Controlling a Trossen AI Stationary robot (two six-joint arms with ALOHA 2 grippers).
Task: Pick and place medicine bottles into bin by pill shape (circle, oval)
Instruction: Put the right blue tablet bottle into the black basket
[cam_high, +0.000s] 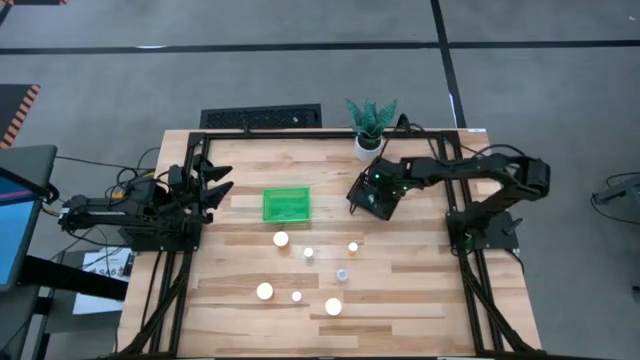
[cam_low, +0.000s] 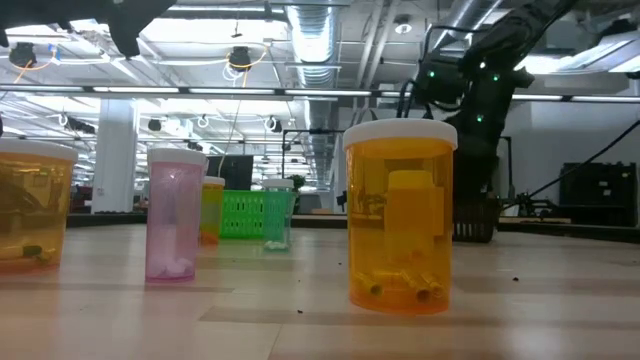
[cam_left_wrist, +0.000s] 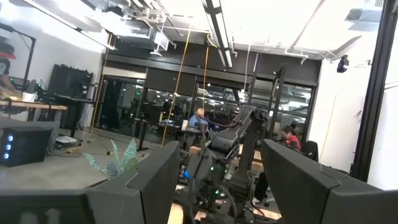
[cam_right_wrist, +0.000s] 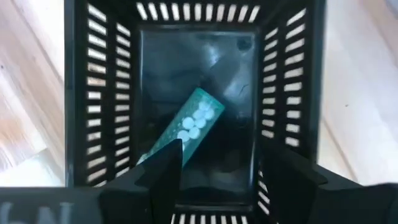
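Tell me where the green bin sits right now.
In the high view, the green bin sits mid-table toward the far edge, between the left gripper and the right gripper, just behind the nearest white-capped bottle.

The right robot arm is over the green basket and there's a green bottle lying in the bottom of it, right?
Not quite. The right gripper is over the black basket, not the green basket. The right wrist view looks straight down into its black slotted walls, and a green bottle with round white pills does lie on the bottom.

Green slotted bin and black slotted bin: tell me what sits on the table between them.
Nothing: in the high view, only bare wooden table lies between the green slotted bin and the black slotted bin.
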